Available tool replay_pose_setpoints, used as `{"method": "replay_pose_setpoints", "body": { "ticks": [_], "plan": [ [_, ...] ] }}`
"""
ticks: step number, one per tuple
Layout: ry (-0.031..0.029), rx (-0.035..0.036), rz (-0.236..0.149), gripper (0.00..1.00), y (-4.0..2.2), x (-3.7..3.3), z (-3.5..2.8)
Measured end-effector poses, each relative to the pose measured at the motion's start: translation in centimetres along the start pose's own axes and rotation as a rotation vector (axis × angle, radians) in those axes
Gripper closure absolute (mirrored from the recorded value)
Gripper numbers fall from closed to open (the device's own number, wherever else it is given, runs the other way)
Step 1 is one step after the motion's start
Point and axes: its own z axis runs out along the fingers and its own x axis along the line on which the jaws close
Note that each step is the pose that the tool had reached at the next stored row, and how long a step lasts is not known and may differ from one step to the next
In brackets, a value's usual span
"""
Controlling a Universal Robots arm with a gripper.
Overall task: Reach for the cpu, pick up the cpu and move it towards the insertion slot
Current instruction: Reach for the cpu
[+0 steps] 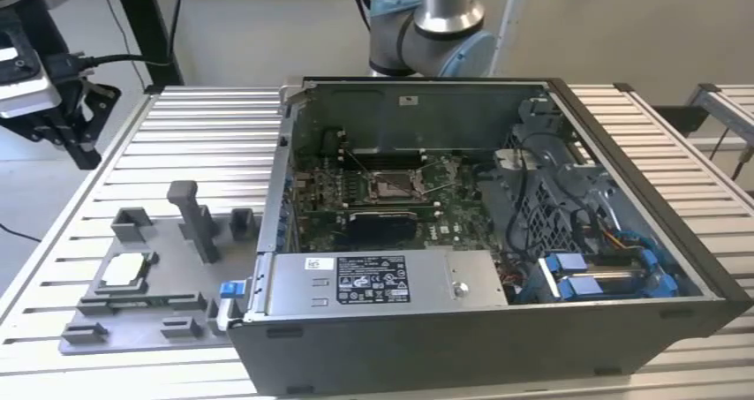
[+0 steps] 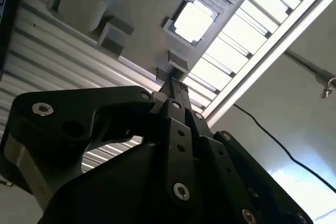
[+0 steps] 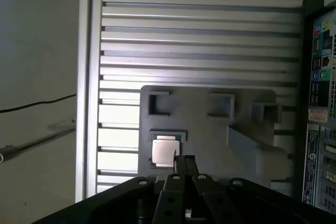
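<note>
The slatted metal table point(image 1: 200, 126) carries an open computer case point(image 1: 471, 347), which lies on its side. Inside the case a green circuit board point(image 1: 316, 216) covers the floor. A silver power supply point(image 1: 377, 281) sits against the near wall, and a drive cage with blue tabs point(image 1: 595, 281) sits towards the exterior view's right. The insertion slot point(image 1: 390, 184) is near the middle of that board and holds nothing.

Just beside the case, on the exterior view's left, a grey fixture plate point(image 1: 165, 285) rests on the table. It has several upright blocks and a square recess. The cpu point(image 1: 126, 269) lies flat in that recess with its silvery face up.

In the first wrist view the gripper point(image 3: 182, 162) hangs above the plate, outside the case. Its fingers are drawn together and grasp nothing, and they hang clear of the cpu.
</note>
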Motion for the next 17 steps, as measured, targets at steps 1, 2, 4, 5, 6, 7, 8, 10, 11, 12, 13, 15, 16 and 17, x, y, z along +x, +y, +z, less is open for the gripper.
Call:
{"method": "replay_pose_setpoints", "body": {
  "ticks": [1,2,4,5,6,7,8,10,11,12,13,15,16,17],
  "plan": [
    [0.0000,0.0000,0.000,1.00,-0.17,0.14,0.00],
    [0.0000,0.0000,0.000,1.00,-0.32,0.27,0.00],
    [-0.0001,0.0000,0.000,1.00,-0.61,0.54,-0.01],
    [-0.0001,-0.0001,0.000,1.00,-0.76,0.68,-0.01],
    [-0.0001,0.0000,0.000,1.00,-0.88,0.82,-0.01],
    [-0.0001,0.0000,0.000,1.00,-0.97,0.94,-0.02],
    [-0.0001,0.0000,0.000,1.00,-1.03,1.04,-0.02],
    [-0.0001,0.0000,0.000,1.00,-1.12,1.18,-0.02],
    [-0.0001,0.0001,0.000,1.00,-1.14,1.23,-0.02],
    [-0.0001,0.0000,0.001,1.00,-1.16,1.27,-0.02],
    [-0.0001,0.0000,0.001,1.00,-1.17,1.30,-0.02],
    [-0.0001,0.0000,0.001,1.00,-1.16,1.32,-0.02],
    [-0.0001,0.0000,0.001,1.00,-1.17,1.33,-0.02],
    [-0.0002,-0.0001,0.001,1.00,-1.17,1.35,-0.01]
  ]
}}
